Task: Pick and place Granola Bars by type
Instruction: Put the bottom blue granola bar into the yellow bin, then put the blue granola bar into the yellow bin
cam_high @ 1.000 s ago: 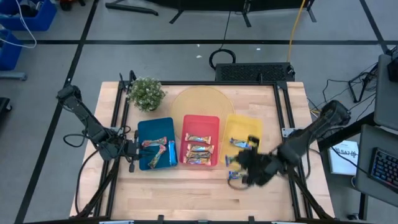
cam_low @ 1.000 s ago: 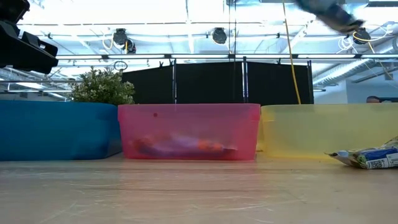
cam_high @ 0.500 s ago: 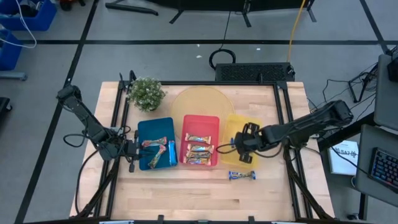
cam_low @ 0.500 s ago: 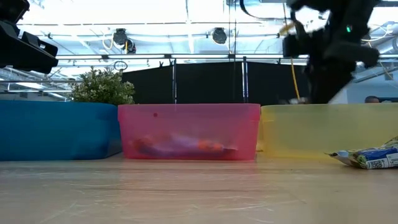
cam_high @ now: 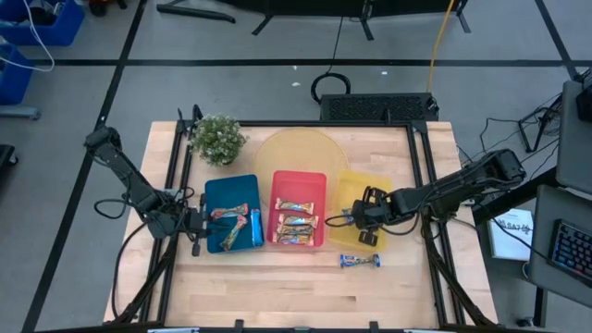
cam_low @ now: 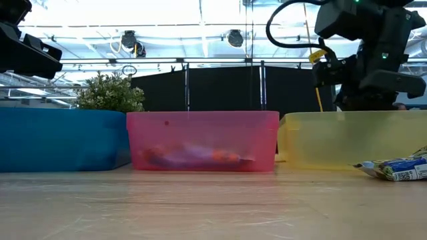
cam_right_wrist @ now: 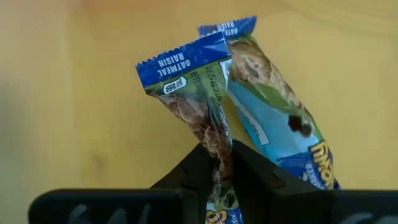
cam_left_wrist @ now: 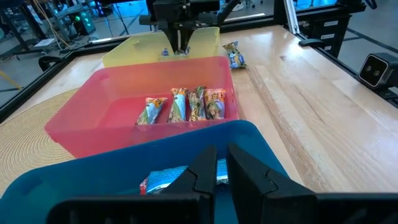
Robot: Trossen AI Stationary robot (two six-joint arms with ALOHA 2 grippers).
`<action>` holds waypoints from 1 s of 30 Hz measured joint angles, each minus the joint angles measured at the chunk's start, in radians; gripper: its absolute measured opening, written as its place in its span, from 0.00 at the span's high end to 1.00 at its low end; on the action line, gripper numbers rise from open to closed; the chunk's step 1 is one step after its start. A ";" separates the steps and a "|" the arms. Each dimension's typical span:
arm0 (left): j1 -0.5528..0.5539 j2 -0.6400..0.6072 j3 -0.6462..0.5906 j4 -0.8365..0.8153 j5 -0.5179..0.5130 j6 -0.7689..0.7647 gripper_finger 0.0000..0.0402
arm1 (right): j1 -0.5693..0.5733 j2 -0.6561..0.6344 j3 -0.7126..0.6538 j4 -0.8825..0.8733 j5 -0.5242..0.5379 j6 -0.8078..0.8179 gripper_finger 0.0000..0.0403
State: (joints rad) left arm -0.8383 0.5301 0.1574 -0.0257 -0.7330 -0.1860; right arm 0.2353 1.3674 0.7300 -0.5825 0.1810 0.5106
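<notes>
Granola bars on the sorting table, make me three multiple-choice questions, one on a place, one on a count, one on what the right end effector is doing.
1. Where is the loose granola bar lying?
A. On the bare table in front of the yellow tray
B. Inside the blue tray
C. Beside the potted plant

2. How many bars lie in the red tray, going by the left wrist view?
A. One
B. Four
C. Nine

3. What is the right end effector doing?
A. Open and empty over the red tray
B. Shut on a blue-wrapped bar over the yellow tray
C. Resting on the table

Answers:
1 A, the high view shows it alone on the wood outside the trays.
2 B, four lie side by side.
3 B, the right wrist view shows the wrapper pinched between its fingers against the yellow floor.
</notes>
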 joint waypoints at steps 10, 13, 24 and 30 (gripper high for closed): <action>0.000 0.000 0.000 0.000 0.000 0.002 0.89 | 0.000 0.000 0.053 -0.006 0.012 -0.001 0.63; 0.000 0.000 0.000 0.000 0.000 0.008 0.89 | 0.014 0.000 0.115 -0.026 0.069 -0.026 0.60; 0.000 0.000 0.000 -0.001 0.000 0.008 0.89 | 0.245 0.088 0.456 -0.042 0.272 -0.137 0.60; 0.000 0.000 0.000 -0.001 0.000 0.000 0.89 | 0.366 0.266 0.665 -0.190 0.314 -0.046 0.59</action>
State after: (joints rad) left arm -0.8383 0.5301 0.1574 -0.0272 -0.7330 -0.1864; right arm 0.6008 1.6338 1.3950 -0.7722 0.4952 0.4643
